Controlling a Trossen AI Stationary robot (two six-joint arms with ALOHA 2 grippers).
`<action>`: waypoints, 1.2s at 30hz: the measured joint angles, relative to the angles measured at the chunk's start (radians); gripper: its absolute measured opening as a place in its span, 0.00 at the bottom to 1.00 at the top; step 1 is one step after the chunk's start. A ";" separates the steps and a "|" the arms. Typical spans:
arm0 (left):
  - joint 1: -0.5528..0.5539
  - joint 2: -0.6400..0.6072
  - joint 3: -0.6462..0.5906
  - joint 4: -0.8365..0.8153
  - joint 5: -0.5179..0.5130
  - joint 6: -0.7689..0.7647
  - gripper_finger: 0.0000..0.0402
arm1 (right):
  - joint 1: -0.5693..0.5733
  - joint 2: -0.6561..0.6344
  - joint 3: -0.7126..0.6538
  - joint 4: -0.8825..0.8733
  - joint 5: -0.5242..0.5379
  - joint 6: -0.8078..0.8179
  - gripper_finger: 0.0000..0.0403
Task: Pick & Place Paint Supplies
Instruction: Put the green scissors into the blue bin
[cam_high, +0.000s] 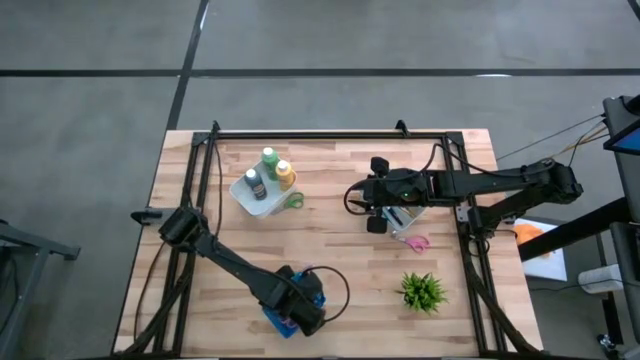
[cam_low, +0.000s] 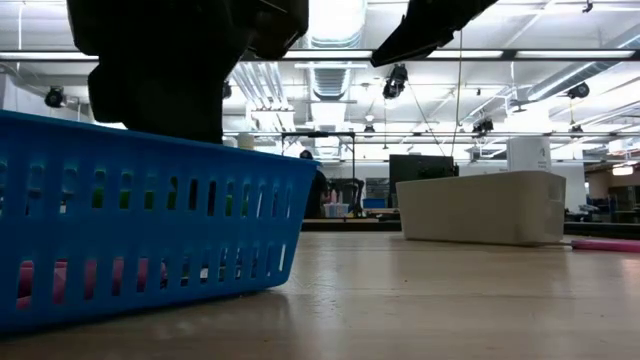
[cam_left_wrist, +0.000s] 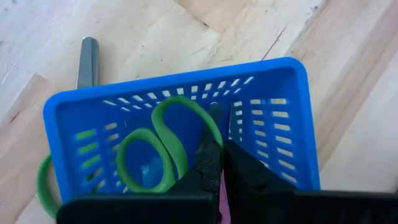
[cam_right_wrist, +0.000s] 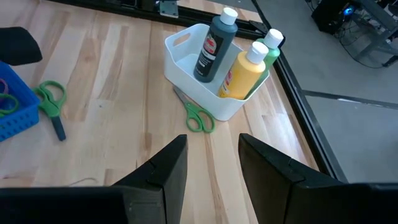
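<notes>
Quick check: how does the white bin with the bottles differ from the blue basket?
The white bin has solid walls; the blue basket has slotted ones. The white bin holds three upright bottles; the blue basket holds green-handled scissors. The left gripper hangs over the blue basket; the white bin stands clear of both arms. Both are open-topped.

The high view looks straight down on the whole pale wooden table (cam_high: 340, 200), while the low view sits close beside the slotted blue plastic basket (cam_low: 140, 225), which the left wrist view shares from above.
</notes>
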 joint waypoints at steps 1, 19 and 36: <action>0.000 0.000 0.000 0.000 0.000 0.000 0.02 | 0.000 0.000 0.000 0.000 0.000 0.000 0.35; -0.001 0.000 0.000 0.022 -0.011 0.014 0.23 | 0.000 0.000 0.000 0.000 0.000 0.000 0.35; 0.006 -0.133 0.008 -0.125 -0.191 0.016 0.23 | 0.000 0.000 0.000 0.000 0.000 0.000 0.35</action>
